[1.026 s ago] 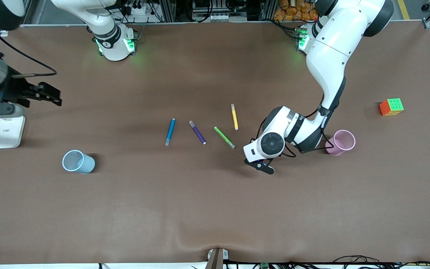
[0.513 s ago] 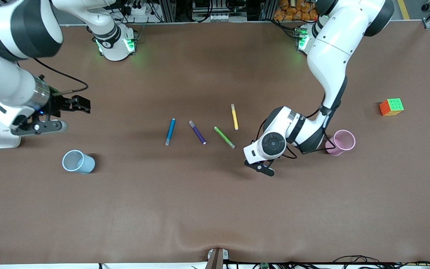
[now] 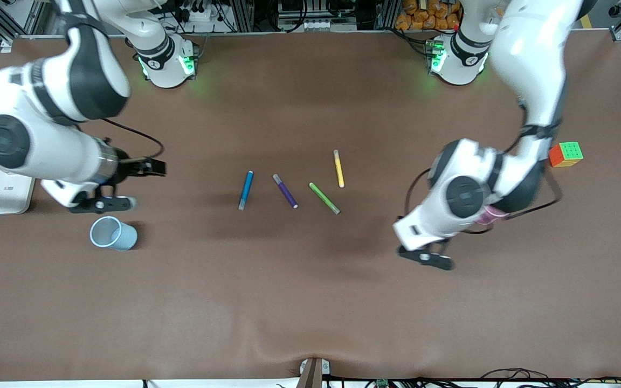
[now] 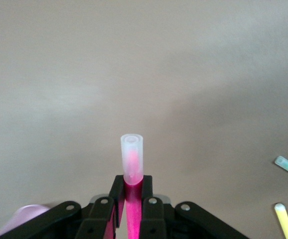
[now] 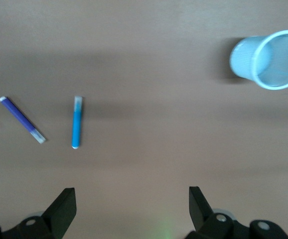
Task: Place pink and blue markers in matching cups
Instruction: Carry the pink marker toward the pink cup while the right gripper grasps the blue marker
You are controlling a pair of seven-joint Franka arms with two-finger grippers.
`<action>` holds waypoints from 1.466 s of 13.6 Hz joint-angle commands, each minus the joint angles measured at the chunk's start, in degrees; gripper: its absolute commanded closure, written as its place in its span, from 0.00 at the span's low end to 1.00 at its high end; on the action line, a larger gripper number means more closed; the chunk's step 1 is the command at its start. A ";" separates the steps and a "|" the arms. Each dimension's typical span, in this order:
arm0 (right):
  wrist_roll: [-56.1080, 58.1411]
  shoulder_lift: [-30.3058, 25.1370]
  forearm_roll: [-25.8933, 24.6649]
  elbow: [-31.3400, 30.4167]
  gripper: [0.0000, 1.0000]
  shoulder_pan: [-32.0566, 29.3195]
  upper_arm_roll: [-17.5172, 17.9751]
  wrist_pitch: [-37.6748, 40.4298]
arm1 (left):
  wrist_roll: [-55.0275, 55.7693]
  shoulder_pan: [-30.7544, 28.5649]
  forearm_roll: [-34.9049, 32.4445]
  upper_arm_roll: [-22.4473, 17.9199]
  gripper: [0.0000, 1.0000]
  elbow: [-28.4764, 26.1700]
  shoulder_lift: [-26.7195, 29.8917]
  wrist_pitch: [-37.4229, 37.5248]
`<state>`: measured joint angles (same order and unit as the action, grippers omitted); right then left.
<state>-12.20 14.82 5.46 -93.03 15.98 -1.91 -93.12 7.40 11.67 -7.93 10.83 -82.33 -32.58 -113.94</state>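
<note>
My left gripper (image 3: 423, 256) is shut on the pink marker (image 4: 132, 199), whose pale end (image 4: 132, 158) sticks out past the fingers (image 4: 117, 191). It hangs over the table beside the pink cup (image 3: 489, 217), which my left arm mostly hides; a bit of the cup's side shows in the left wrist view (image 4: 24, 218). The blue marker (image 3: 246, 189) lies flat mid-table and shows in the right wrist view (image 5: 77, 122). The blue cup (image 3: 112, 233) stands toward the right arm's end and also shows in the right wrist view (image 5: 268, 59). My right gripper (image 3: 151, 168) is open and empty (image 5: 131, 204), over the table between the blue cup and the blue marker.
A purple pen (image 3: 285, 191), a green pen (image 3: 324, 198) and a yellow pen (image 3: 338, 168) lie beside the blue marker. A colour cube (image 3: 565, 154) sits toward the left arm's end. A white flat device (image 3: 11, 191) lies at the right arm's end.
My left arm has swung toward its own end of the table with the pink marker, covering the pink cup. My right arm has moved in from the table's end toward the blue marker.
</note>
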 commanded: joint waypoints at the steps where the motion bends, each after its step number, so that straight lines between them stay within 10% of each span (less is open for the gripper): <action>1: -5.28 1.18 0.43 -3.80 0.00 3.52 -0.47 -6.52 | -0.63 -1.82 -0.24 0.69 1.00 -1.43 6.11 2.92; 7: -14.50 2.57 0.43 -16.64 0.00 11.25 -0.47 -27.53 | -6.07 -6.48 3.62 0.77 1.00 -1.43 14.46 9.95; 20: -19.70 12.42 -1.15 -21.93 0.00 16.88 -0.64 -48.72 | -30.23 -14.29 18.29 0.86 1.00 -4.15 22.29 15.94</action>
<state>-30.81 25.93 5.29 -114.77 30.79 -1.88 -139.04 -18.82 -0.34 7.60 11.22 -83.22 -13.19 -98.43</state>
